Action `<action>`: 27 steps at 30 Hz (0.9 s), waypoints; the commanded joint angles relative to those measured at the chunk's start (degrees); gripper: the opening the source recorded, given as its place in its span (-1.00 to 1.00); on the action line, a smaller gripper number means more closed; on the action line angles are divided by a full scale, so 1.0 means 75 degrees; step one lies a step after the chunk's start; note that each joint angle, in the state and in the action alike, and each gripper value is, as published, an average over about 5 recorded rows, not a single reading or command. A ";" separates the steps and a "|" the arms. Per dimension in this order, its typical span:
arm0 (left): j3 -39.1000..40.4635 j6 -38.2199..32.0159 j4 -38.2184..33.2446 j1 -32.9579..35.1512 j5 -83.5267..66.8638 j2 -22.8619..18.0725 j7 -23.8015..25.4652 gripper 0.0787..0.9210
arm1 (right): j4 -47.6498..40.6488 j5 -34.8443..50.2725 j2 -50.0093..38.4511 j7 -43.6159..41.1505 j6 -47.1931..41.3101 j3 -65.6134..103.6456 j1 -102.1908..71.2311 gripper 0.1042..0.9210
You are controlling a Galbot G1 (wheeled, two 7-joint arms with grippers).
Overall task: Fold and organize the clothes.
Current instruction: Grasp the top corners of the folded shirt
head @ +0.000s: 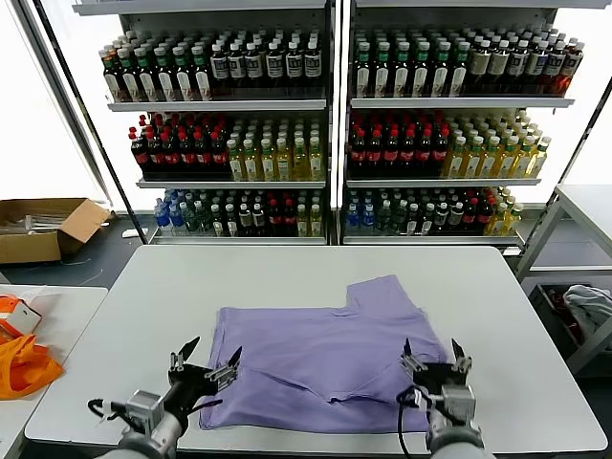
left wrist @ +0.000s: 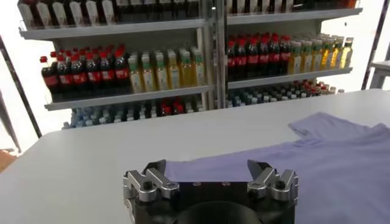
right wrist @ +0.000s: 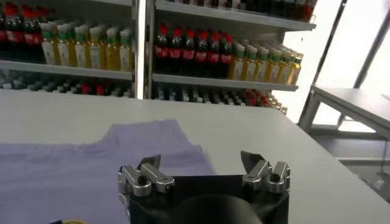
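Observation:
The lavender T-shirt [head: 325,359] lies partly folded on the white table [head: 153,306], plain side up, with one sleeve sticking out toward the far right. My left gripper [head: 207,360] is open and empty, well above the shirt's left edge. My right gripper [head: 433,354] is open and empty, above the shirt's near right edge. The shirt also shows in the left wrist view [left wrist: 329,158] beyond the open left gripper [left wrist: 207,167], and in the right wrist view [right wrist: 79,164] beyond the open right gripper [right wrist: 201,161].
Shelves of drink bottles [head: 316,124] stand behind the table. A bright orange fabric [head: 21,363] lies on a side table at the left. A cardboard box [head: 43,228] sits on the floor at the far left. Another table [head: 583,206] stands at the right.

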 commanded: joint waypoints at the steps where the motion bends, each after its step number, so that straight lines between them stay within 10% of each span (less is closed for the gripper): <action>1: 0.0416 0.0467 0.2583 -0.3027 -0.0935 0.0591 0.0627 0.76 | -0.2074 0.0804 -0.0478 -0.0707 -0.0125 -0.0302 0.2798 0.76; 12: 0.1038 0.0485 0.4513 -0.4214 -0.1180 0.0609 0.0794 0.77 | -0.4971 0.1748 -0.0186 -0.1928 -0.0110 -0.0725 0.4385 0.76; 27: 0.1074 0.0486 0.4712 -0.4208 -0.1174 0.0482 0.0813 0.77 | -0.6110 0.1530 0.0526 -0.2099 -0.0099 -0.0544 0.4802 0.76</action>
